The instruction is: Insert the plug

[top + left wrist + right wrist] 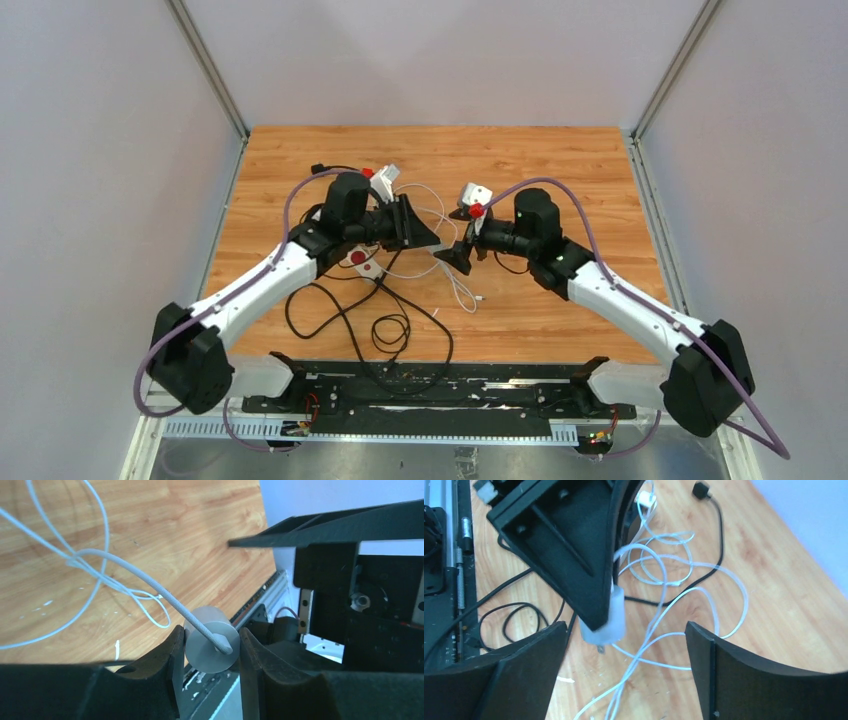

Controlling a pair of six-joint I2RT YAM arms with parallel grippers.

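Observation:
My left gripper (211, 636) is shut on the plug (206, 656), a white cylindrical adapter held by its sides above the table. A white cable (100, 555) runs from its rear face down to the wood. In the right wrist view the plug (617, 611) hangs from the left gripper's black fingers (569, 555), with its metal prongs (600, 649) pointing down. My right gripper (625, 630) faces it, open, its jaws wide apart on either side and touching nothing. In the top view the left gripper (428, 235) and the right gripper (452, 258) meet at mid-table.
A white socket strip with a red switch (362, 260) lies partly under the left arm. Loops of white cable (455, 285) and black cable (390, 330) are spread over the wooden table (560, 160). A black connector (701, 489) lies at the far left.

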